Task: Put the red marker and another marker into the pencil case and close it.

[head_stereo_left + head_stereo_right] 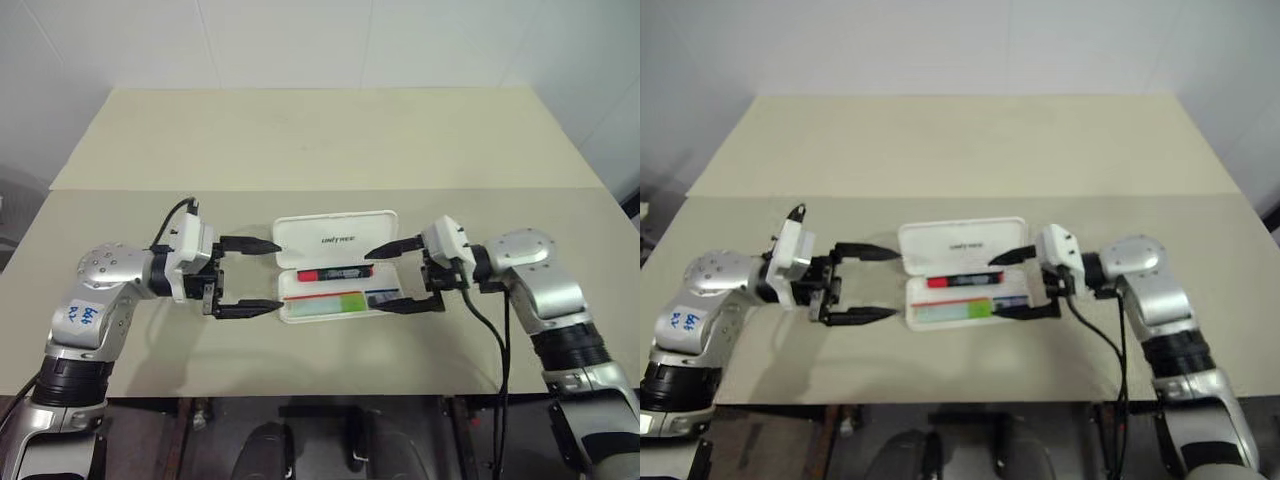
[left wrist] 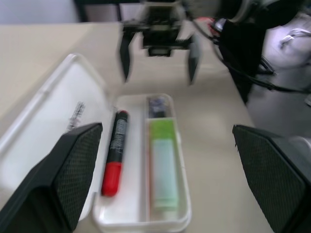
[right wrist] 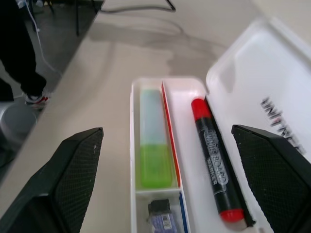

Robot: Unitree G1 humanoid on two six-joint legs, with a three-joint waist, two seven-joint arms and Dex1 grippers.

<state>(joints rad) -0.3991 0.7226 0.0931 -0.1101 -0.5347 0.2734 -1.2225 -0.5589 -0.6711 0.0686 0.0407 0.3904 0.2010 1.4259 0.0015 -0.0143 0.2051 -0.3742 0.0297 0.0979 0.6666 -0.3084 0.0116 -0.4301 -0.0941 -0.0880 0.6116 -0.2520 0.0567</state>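
I see the pencil case (image 1: 335, 265) lying open in the middle of the beige surface (image 1: 320, 140), its lid (image 1: 335, 237) folded back flat on the far side with the printed lettering facing up. The red marker (image 1: 335, 273) lies in the tray's far compartment, next to the lid hinge, with its red cap toward my left arm. The green highlighter (image 1: 325, 304) lies in the near compartment, parallel to the marker and separated from it by a thin divider; a small dark item (image 3: 160, 221) I cannot identify sits in a little pocket at the end of that compartment nearer my right arm. My left tool (image 1: 248, 277) hovers just off the case's left end, fingers spread wide and holding nothing. My right tool (image 1: 400, 277) hovers at the case's right end, its fingers also wide and empty, one over the lid corner and one near the tray's front corner. In the right wrist view a person's dark leg and shoe (image 3: 34, 99) stand on the floor beyond the surface edge, with cables (image 3: 141, 7) trailing nearby.
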